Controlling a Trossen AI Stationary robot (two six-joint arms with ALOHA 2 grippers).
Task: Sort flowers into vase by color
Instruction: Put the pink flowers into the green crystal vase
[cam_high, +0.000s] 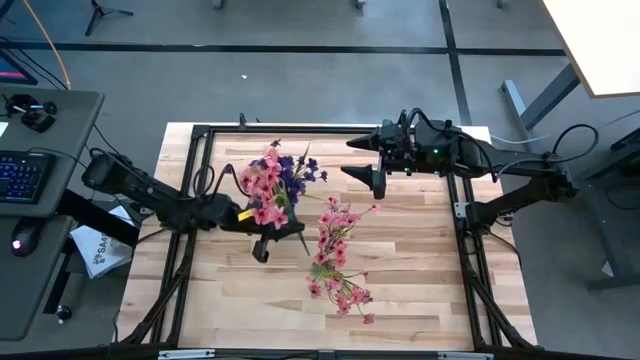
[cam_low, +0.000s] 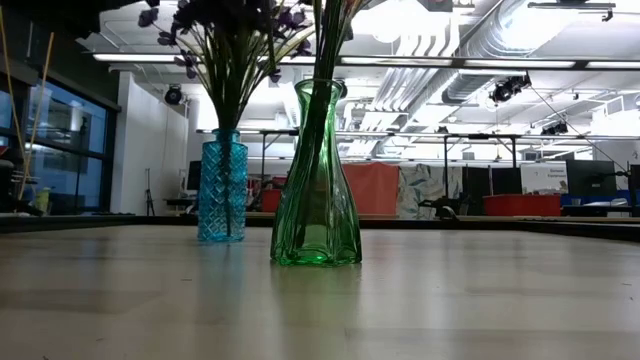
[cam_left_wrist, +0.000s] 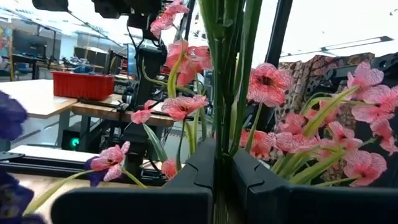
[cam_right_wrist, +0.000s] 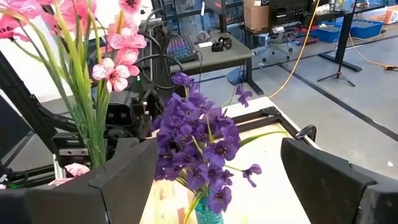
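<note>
Left tool (cam_left_wrist: 217, 180) pinches thin green pink-blossom stems (cam_left_wrist: 227, 74).

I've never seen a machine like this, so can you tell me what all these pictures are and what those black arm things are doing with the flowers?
Those are two robot arms at a wooden table, each ending in a two-finger gripper. One picture looks down from above, one looks across the tabletop, and two come from small cameras on the arms' wrists.

From above, the left gripper is shut on the stems of pink flowers; its wrist camera shows those stems pinched between its fingers. The right gripper is open and holds nothing.

The low picture shows a green vase and, farther back, a blue vase with purple flowers in it. More pink flowers stand in the green vase.
</note>
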